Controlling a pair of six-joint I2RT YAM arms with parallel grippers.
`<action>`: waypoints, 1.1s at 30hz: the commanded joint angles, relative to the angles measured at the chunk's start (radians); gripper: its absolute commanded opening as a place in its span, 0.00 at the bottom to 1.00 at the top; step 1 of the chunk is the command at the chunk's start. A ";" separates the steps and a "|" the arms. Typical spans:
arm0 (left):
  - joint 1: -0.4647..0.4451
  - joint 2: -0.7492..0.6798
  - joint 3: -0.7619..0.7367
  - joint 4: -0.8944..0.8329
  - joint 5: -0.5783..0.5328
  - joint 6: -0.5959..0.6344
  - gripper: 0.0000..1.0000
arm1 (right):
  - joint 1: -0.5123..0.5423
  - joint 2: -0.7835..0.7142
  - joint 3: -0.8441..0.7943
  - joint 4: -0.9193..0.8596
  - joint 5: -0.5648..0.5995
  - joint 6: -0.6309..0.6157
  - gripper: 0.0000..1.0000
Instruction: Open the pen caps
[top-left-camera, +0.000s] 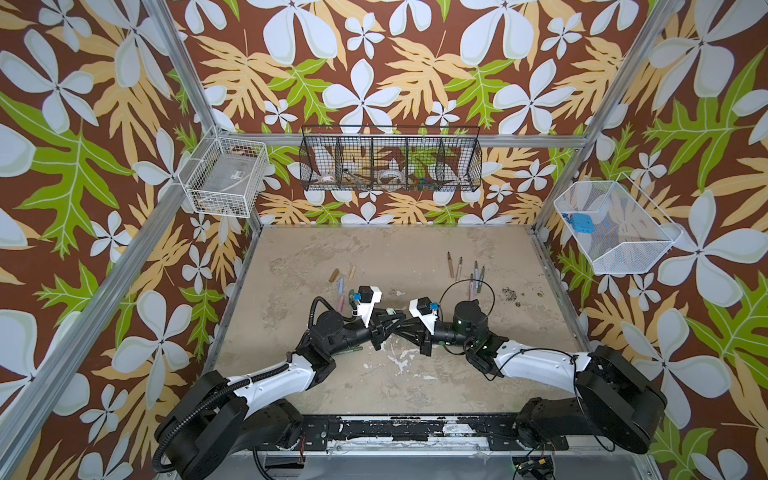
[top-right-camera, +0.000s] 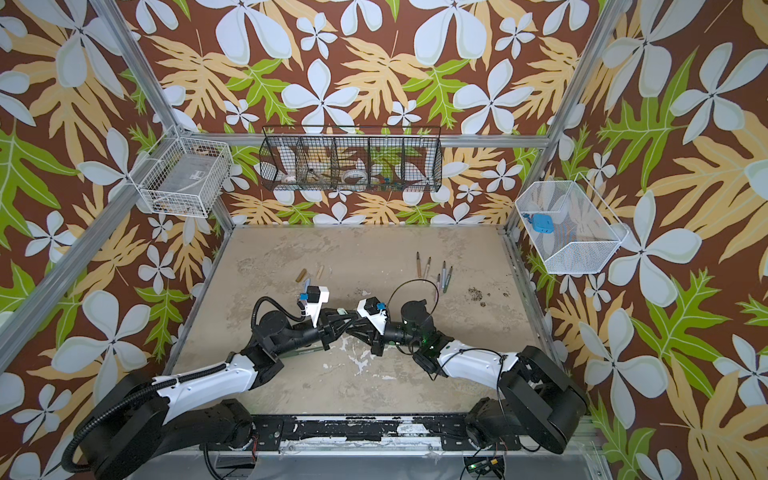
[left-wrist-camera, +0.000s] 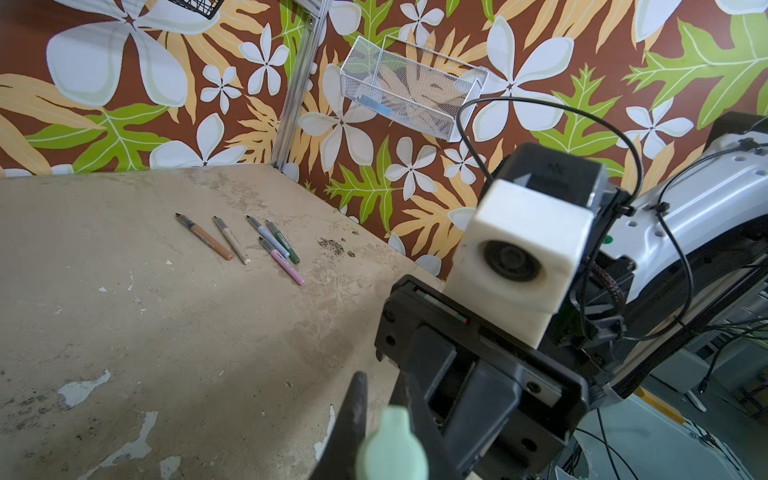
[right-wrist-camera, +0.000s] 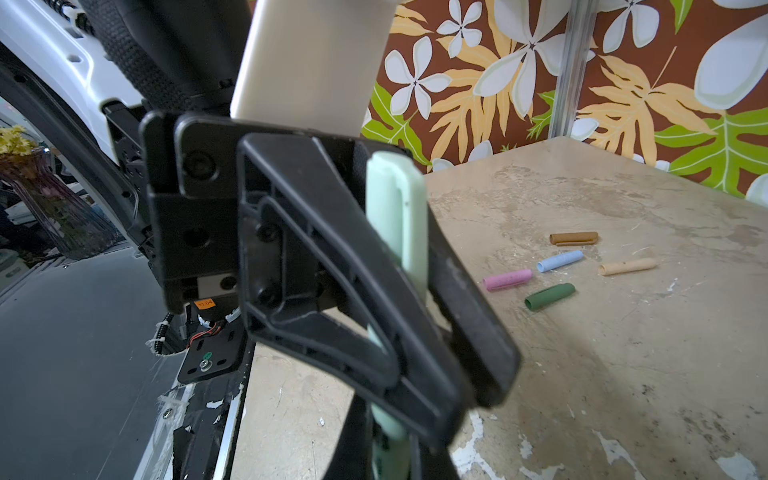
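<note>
In both top views the two arms meet over the middle of the counter (top-left-camera: 415, 249). The left claw (top-left-camera: 395, 319) and right claw (top-left-camera: 406, 328) are nose to nose, both clamped narrow on one mint pen (top-right-camera: 340, 311) held off the surface. Four loose caps (top-left-camera: 340, 284) show towards the left edge, and five bare pens (top-left-camera: 471, 272) lie towards the far right corner.

The left wrist view shows only the rounded end of the mint cap (left-wrist-camera: 392, 449), close to the lens, with the right claw's body beyond it.

The right wrist view shows the left claw (right-wrist-camera: 469, 395) pinching across the mint cap (right-wrist-camera: 397, 216). The pen's printed barrel runs down into the right claw (right-wrist-camera: 390, 457). The cap looks seated, so I judge the pull is not yet made. A fifth, dark green cap shows here among the loose ones.

Risks:
- The fingertips are nearly touching, so a pull that is not straight along the pen could bind the cap or knock the claws together.
- If the barrel slips in the right claw, the cap stays on.
- A sudden release could fling the pen towards the ones already laid out.
</note>
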 joint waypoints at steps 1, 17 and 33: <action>0.004 -0.011 0.008 0.048 -0.057 0.022 0.00 | 0.029 -0.014 0.017 -0.086 0.070 -0.023 0.00; 0.004 -0.059 -0.011 0.013 -0.198 0.019 0.00 | 0.355 0.003 0.100 -0.246 0.967 -0.226 0.00; 0.004 -0.081 -0.030 0.036 -0.185 0.022 0.00 | 0.133 -0.031 0.055 -0.229 0.277 -0.139 0.00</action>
